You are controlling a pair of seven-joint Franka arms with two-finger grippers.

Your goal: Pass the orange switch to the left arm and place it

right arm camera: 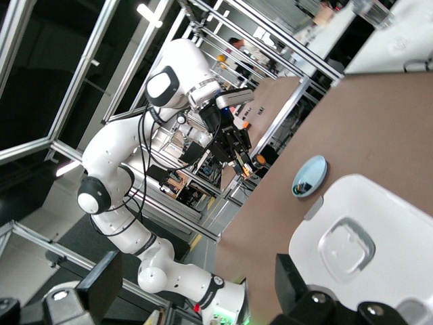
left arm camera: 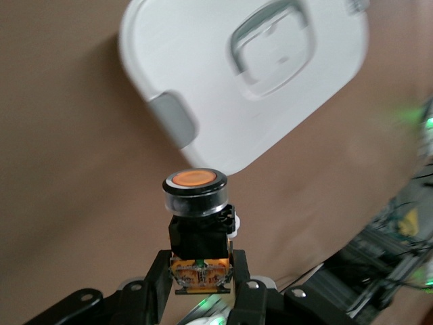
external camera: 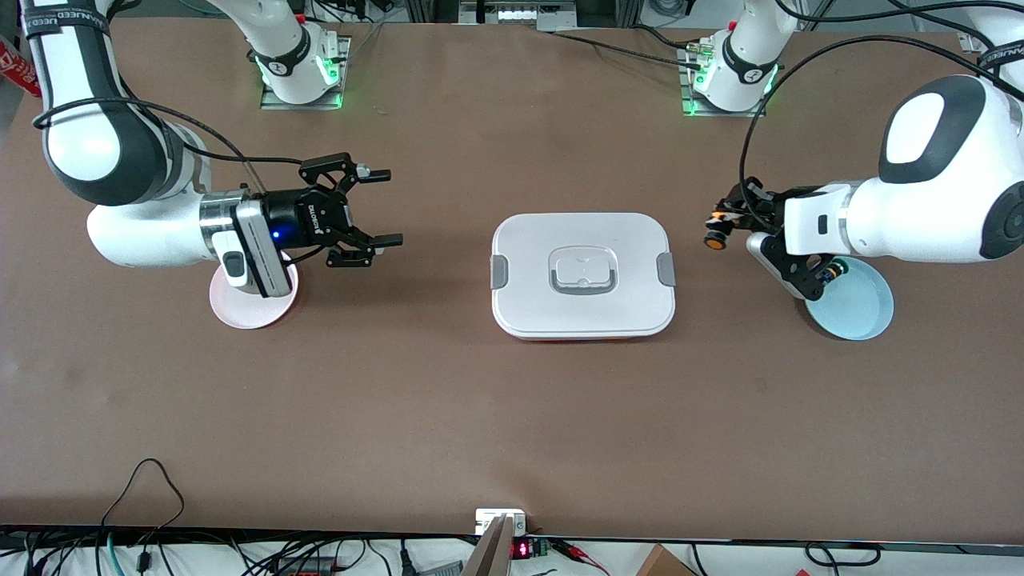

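Observation:
My left gripper (external camera: 725,223) is shut on the orange switch (external camera: 712,238) and holds it in the air between the box (external camera: 582,274) and a light blue plate. In the left wrist view the gripper (left arm camera: 200,269) clamps the switch's tan-orange body, with the orange cap (left arm camera: 194,180) pointing at the white box (left arm camera: 250,74). My right gripper (external camera: 392,206) is open and empty. It is held sideways above the table beside a pink plate and points toward the box. In the right wrist view its fingers (right arm camera: 100,276) stand wide apart, and the box (right arm camera: 369,250) and the switch (right arm camera: 260,159) show.
A pink plate (external camera: 240,310) lies under the right arm's wrist. A light blue plate (external camera: 856,306) at the left arm's end holds a small black switch with a green-blue cap (external camera: 834,272). Cables and small boxes line the table edge nearest the front camera.

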